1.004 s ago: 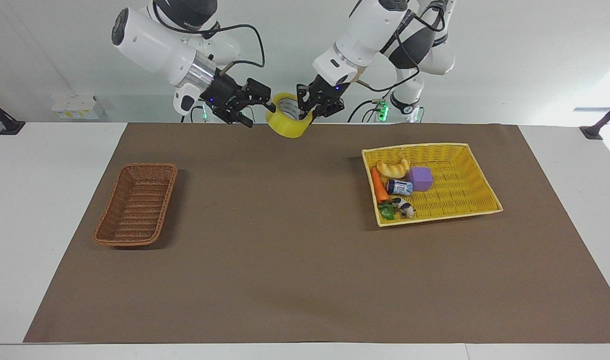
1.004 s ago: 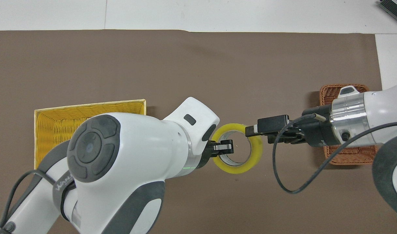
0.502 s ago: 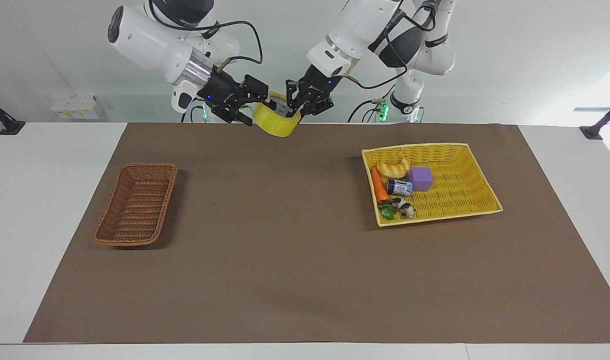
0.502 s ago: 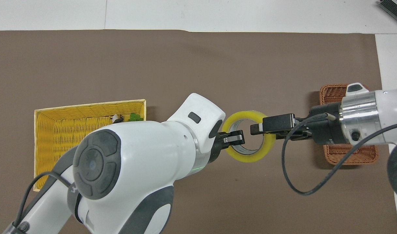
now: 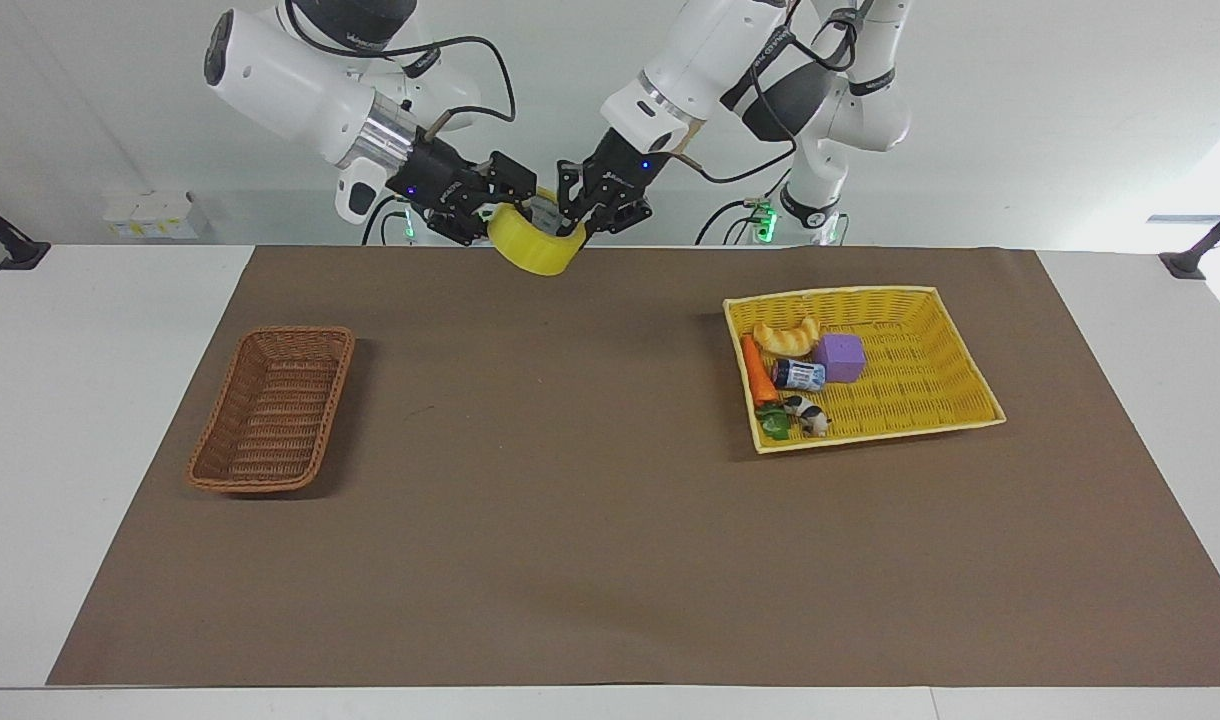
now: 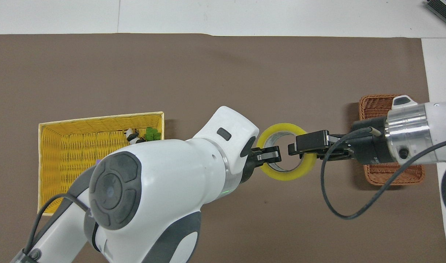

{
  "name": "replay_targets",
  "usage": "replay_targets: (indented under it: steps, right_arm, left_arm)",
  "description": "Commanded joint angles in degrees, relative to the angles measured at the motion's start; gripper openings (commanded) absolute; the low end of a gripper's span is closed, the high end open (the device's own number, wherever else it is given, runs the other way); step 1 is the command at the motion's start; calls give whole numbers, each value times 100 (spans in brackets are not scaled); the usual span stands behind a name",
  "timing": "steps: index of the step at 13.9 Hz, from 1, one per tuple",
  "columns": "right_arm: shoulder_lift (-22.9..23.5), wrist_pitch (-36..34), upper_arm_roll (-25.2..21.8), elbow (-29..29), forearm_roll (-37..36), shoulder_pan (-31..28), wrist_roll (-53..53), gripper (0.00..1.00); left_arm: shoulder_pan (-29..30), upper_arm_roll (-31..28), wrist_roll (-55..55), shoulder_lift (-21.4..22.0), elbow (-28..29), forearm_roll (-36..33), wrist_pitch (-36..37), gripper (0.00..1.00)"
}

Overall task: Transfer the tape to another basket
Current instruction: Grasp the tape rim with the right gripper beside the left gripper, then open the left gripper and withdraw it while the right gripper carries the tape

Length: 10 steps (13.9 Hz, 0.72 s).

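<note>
The yellow tape [image 5: 533, 250] [image 6: 283, 176] hangs in the air over the brown mat, between both hands. My left gripper [image 5: 574, 214] [image 6: 269, 157] is shut on the roll's wall, one finger inside the ring. My right gripper [image 5: 497, 205] [image 6: 299, 148] meets the roll's rim from the side toward the right arm's end. The small brown wicker basket [image 5: 232, 395] [image 6: 371, 104] lies on the mat toward the right arm's end, partly covered by the right wrist in the overhead view.
The large yellow basket [image 5: 920, 370] [image 6: 62, 146] sits toward the left arm's end. It holds a croissant [image 5: 785, 335], purple cube [image 5: 840, 358], carrot [image 5: 755, 372], small bottle [image 5: 798, 375], toy cow [image 5: 808, 412] and green leaf [image 5: 773, 422].
Both hands and the tape have drifted toward the right arm's end and slightly upward. The right gripper has begun to close at the roll's rim.
</note>
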State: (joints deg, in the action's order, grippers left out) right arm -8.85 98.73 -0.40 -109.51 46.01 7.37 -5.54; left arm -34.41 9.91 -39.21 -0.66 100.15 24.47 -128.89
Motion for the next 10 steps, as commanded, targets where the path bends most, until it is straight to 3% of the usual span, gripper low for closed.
replay_targets:
  steps: [1,4,8,10]
  right_arm:
    - [-38,-82,4,-35,-39,-166,-70,0]
    - [-21,-82,-4,43,-48,-174,-79,0]
    - [6,-143,-4,114,-109,-288,-44,0]
    - [6,-239,-4,132,-179,-402,17,0]
  left_arm:
    - [-22,-103,-69,154,40,101,57,100]
    - [4,-112,-1095,426,57,119,181,100]
    - [22,-217,-1317,576,49,128,321,100]
    - [240,-279,-1238,611,49,23,1002,100]
